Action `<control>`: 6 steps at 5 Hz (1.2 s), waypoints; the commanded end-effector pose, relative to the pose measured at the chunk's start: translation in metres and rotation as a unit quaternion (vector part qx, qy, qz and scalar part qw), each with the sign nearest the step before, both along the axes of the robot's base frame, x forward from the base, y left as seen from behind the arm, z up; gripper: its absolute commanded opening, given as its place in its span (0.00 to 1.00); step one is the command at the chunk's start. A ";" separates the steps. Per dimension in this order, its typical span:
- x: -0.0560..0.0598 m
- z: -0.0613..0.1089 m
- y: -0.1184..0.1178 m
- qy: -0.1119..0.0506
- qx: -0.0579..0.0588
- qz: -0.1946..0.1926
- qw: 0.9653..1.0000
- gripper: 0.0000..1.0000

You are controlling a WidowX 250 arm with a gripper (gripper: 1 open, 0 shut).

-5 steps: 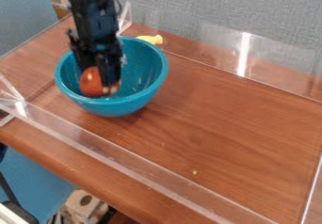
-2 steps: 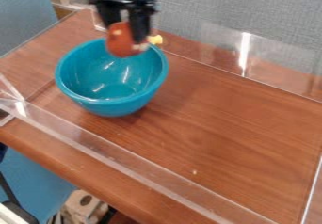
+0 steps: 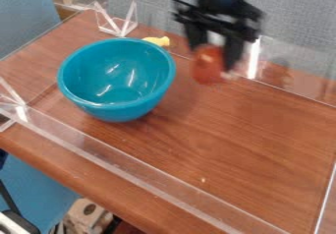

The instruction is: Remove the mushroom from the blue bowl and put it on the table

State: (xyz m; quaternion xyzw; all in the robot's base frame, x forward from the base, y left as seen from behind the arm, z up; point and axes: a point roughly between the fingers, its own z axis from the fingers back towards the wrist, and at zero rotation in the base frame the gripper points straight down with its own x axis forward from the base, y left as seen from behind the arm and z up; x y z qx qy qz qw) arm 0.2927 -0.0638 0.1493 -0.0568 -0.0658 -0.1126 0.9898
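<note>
The mushroom (image 3: 209,65), a small red-orange lump, hangs between the black fingers of my gripper (image 3: 213,61), which is shut on it. It is above the brown table (image 3: 223,130), to the right of the blue bowl (image 3: 117,79) and clear of it. The bowl sits at the left of the table and its inside looks empty. The mushroom's stem is hidden by the fingers.
Low clear acrylic walls (image 3: 144,174) edge the table on all sides. A small yellow object (image 3: 157,41) lies behind the bowl near the back wall.
The gripper has lifted the mushroom out of the bowl and carried it to the right, over the tabletop. The bowl has stayed in place.
</note>
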 end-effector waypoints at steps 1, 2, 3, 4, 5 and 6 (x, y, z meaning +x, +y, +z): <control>-0.005 -0.007 -0.035 -0.013 0.006 -0.023 1.000 0.00; -0.005 -0.037 -0.032 0.006 0.015 -0.029 0.999 0.00; -0.002 -0.068 -0.022 0.020 0.022 -0.034 0.999 0.00; 0.001 -0.084 -0.003 0.030 0.023 -0.052 0.998 0.00; 0.003 -0.095 0.010 0.038 0.022 -0.068 0.997 0.00; 0.003 -0.102 0.004 0.041 0.021 -0.064 0.997 0.00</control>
